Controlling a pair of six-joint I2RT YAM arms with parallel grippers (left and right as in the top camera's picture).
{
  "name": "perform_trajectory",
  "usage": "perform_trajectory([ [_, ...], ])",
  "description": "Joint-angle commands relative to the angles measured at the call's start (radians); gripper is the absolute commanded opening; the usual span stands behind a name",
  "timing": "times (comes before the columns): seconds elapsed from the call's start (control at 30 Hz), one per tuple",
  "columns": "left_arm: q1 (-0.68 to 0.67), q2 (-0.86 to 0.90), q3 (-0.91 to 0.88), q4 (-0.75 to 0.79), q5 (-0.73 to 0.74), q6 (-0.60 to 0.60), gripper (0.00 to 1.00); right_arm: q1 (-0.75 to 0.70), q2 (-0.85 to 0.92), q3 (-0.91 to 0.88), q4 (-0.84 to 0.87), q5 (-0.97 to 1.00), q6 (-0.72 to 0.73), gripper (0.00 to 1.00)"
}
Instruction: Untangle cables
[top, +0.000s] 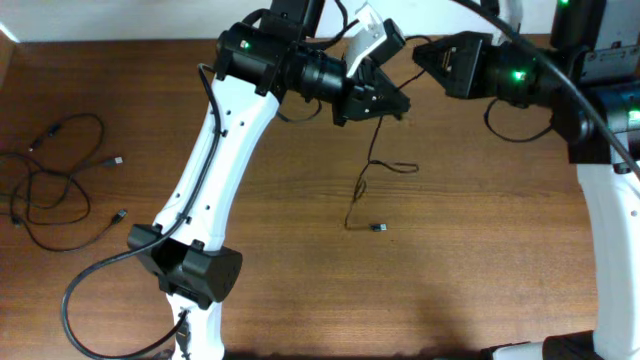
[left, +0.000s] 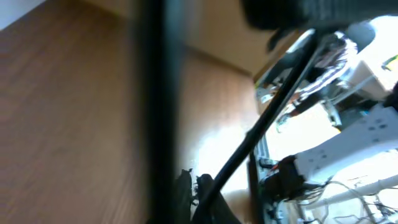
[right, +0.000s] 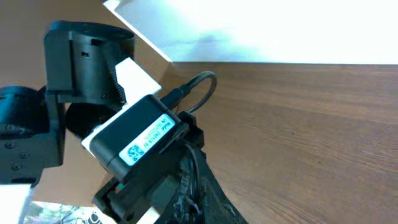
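Nearest, the plug of a separated cable is left resting on the tabletop. The cable's upper end appears to be gripped by the clenched left claw. The right claw is closed, and whether anything is held cannot be told. The other cables, off to the left side, lie looped together, so most of the untangling is judged undone.

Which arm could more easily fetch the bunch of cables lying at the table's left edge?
Left, probably: the bunch of cables lies on its side, far from the right gripper. But the left gripper is shut on the hanging cable, so it must release that first.
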Motion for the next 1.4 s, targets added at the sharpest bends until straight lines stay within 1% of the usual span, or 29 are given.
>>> perform_trajectory([
  [0.0, 0.002, 0.006, -0.005, 0.001, -0.199, 0.008, 0.00, -0.022, -0.008, 0.016, 0.006, -0.016, 0.005, 0.04],
  [0.03, 0.002, 0.006, -0.005, 0.001, -0.234, 0.008, 0.00, -0.022, -0.008, 0.016, 0.006, -0.016, 0.005, 0.05],
  [0.1, 0.002, 0.006, -0.005, 0.004, -0.272, 0.007, 0.00, -0.022, -0.008, 0.016, 0.006, -0.013, 0.004, 0.15],
  [0.17, 0.006, 0.004, -0.003, 0.009, -0.297, 0.006, 0.00, -0.022, -0.008, 0.016, 0.006, -0.013, 0.004, 0.36],
  [0.2, 0.014, 0.001, 0.001, 0.013, -0.297, 0.000, 0.00, -0.022, -0.008, 0.016, 0.006, -0.013, 0.004, 0.60],
  [0.23, 0.021, -0.002, 0.006, 0.013, -0.297, 0.000, 0.00, -0.022, -0.008, 0.016, 0.006, -0.012, 0.004, 0.75],
  [0.27, 0.032, -0.006, 0.016, 0.012, -0.297, 0.000, 0.00, -0.022, -0.008, 0.016, 0.006, -0.010, 0.004, 0.86],
  [0.33, 0.055, -0.019, 0.032, 0.012, -0.298, 0.000, 0.00, -0.022, -0.008, 0.016, 0.002, 0.023, 0.004, 0.98],
  [0.37, 0.076, -0.033, 0.046, 0.012, -0.315, -0.023, 0.00, -0.022, -0.008, 0.016, -0.003, 0.049, 0.004, 0.99],
  [0.43, 0.136, -0.078, 0.089, 0.004, -0.422, -0.121, 0.00, -0.022, -0.008, 0.016, -0.030, 0.111, 0.004, 0.99],
  [0.5, 0.199, -0.135, 0.124, -0.011, -0.473, -0.138, 0.00, -0.022, -0.008, 0.015, -0.073, 0.191, 0.004, 0.99],
  [0.57, 0.270, -0.216, 0.152, -0.015, -0.540, -0.203, 0.00, -0.022, -0.008, 0.015, -0.104, 0.251, 0.004, 0.99],
  [0.63, 0.319, -0.278, 0.157, -0.015, -0.593, -0.243, 0.00, -0.022, -0.008, 0.015, -0.122, 0.275, 0.003, 0.99],
  [0.73, 0.425, -0.406, 0.157, -0.019, -0.723, -0.294, 0.00, -0.022, -0.008, 0.015, -0.139, 0.280, -0.004, 0.99],
  [0.83, 0.521, -0.499, 0.157, -0.041, -0.908, -0.350, 0.00, -0.022, -0.008, 0.014, -0.153, 0.280, -0.005, 0.99],
  [0.9, 0.593, -0.553, 0.157, -0.072, -1.054, -0.403, 0.00, -0.022, -0.008, 0.014, -0.164, 0.280, -0.005, 0.99],
  [0.93, 0.643, -0.578, 0.157, -0.098, -1.156, -0.442, 0.00, -0.022, -0.008, 0.014, -0.169, 0.280, -0.006, 0.99],
  [1.0, 0.726, -0.595, 0.156, -0.141, -1.302, -0.504, 0.00, -0.022, -0.008, 0.013, -0.183, 0.280, -0.008, 0.99],
  [1.07, 0.801, -0.589, 0.148, -0.174, -1.391, -0.551, 0.00, -0.022, -0.008, 0.013, -0.194, 0.280, -0.008, 0.99],
  [1.13, 0.882, -0.574, 0.119, -0.190, -1.439, -0.625, 0.00, -0.022, -0.008, 0.013, -0.206, 0.280, -0.008, 0.99],
  [1.27, 1.052, -0.508, 0.025, -0.178, -1.444, -0.748, 0.00, -0.022, -0.008, 0.013, -0.227, 0.280, -0.032, 0.99],
  [1.37, 1.128, -0.441, -0.053, -0.114, -1.422, -0.764, 0.00, -0.022, -0.008, 0.013, -0.235, 0.280, -0.034, 0.99],
])
